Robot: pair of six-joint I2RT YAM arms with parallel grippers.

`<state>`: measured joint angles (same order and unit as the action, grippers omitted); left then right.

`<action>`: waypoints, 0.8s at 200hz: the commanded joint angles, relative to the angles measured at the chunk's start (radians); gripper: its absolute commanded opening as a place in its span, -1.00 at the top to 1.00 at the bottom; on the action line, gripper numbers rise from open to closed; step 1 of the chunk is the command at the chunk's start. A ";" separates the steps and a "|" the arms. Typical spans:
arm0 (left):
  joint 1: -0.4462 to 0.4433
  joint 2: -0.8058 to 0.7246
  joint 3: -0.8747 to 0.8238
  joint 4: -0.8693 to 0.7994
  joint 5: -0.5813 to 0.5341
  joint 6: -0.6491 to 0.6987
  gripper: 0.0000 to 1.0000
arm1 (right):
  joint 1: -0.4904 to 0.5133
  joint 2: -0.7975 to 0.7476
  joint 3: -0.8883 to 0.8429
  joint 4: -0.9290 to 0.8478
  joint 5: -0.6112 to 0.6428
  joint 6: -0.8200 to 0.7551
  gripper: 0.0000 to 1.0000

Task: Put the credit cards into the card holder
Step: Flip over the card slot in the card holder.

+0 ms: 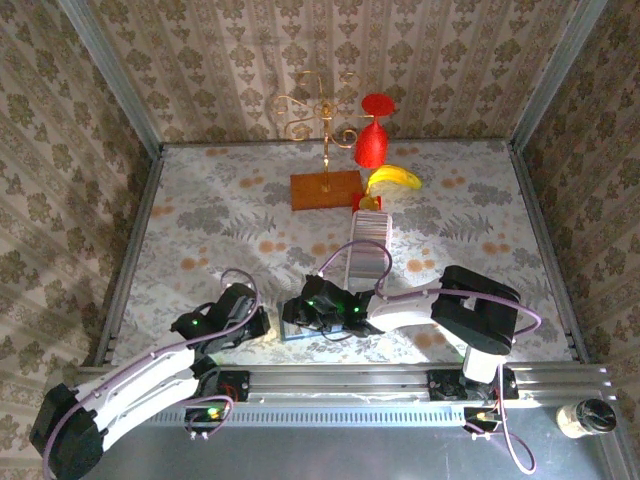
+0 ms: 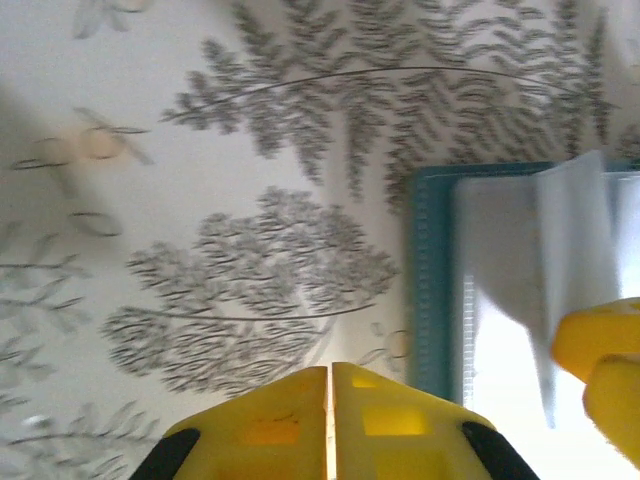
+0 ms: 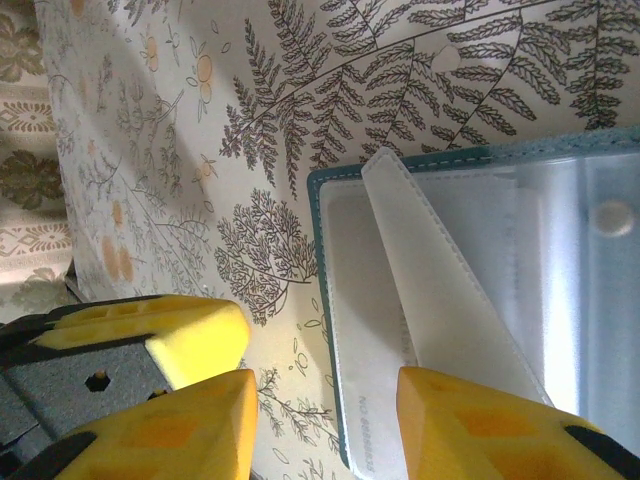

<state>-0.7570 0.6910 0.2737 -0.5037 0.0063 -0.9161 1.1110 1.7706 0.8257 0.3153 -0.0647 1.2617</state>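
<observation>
Early stage, by my read. The credit cards (image 1: 370,240) stand edge-on as a striped row in the white rack (image 1: 352,262), centre of the top view, just below the wooden block (image 1: 325,190). None is in either pair of jaws. The card holder (image 1: 297,332) lies opened flat on the desk (image 1: 200,220), lower centre, mostly hidden under the right gripper (image 1: 318,305). Left to do: pick a card, slot it in, repeat.

Right gripper (image 3: 320,400): jaws part open, nothing pinched. One finger sits at the foot of a clear sleeve (image 3: 440,290) that stands up off the holder; cannot tell if they touch.
Left gripper (image 2: 330,375): jaws pressed together, nothing between them, low over bare desk just left of the holder's teal edge (image 2: 430,280).

View differences:
- The top view gives the layout: cards well apart from the holder, left gripper (image 1: 245,315) just beside the right one. The holder's inside is hidden there.
- The right wrist shows the holder's (image 3: 325,215) pale pockets, a snap at right, and a printed pale insert in the left pocket. Cannot tell if that is a card.
- The left wrist shows the left jaws' closure, and the right fingers (image 2: 600,350) at its right edge.
</observation>
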 commanded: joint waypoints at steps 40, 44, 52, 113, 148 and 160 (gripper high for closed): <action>0.050 -0.090 0.127 -0.263 -0.214 -0.027 0.88 | 0.018 0.039 0.067 0.044 -0.016 0.012 0.17; 0.054 -0.093 0.135 -0.279 -0.230 -0.033 0.86 | 0.019 0.043 0.069 0.047 -0.016 0.013 0.17; 0.061 -0.102 0.152 -0.310 -0.256 -0.043 0.81 | 0.019 0.046 0.075 0.051 -0.015 0.013 0.17; 0.125 -0.188 0.267 -0.454 -0.391 -0.036 0.58 | 0.036 0.135 0.167 0.091 -0.049 0.014 0.16; 0.156 -0.233 0.315 -0.499 -0.418 -0.024 0.49 | 0.041 0.190 0.219 0.134 -0.081 0.019 0.16; 0.159 -0.243 0.320 -0.494 -0.402 -0.022 0.47 | 0.041 0.202 0.238 0.148 -0.091 0.010 0.16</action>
<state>-0.6075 0.4732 0.5636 -0.9394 -0.3653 -0.9485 1.1439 1.9423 1.0180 0.4133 -0.1226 1.2659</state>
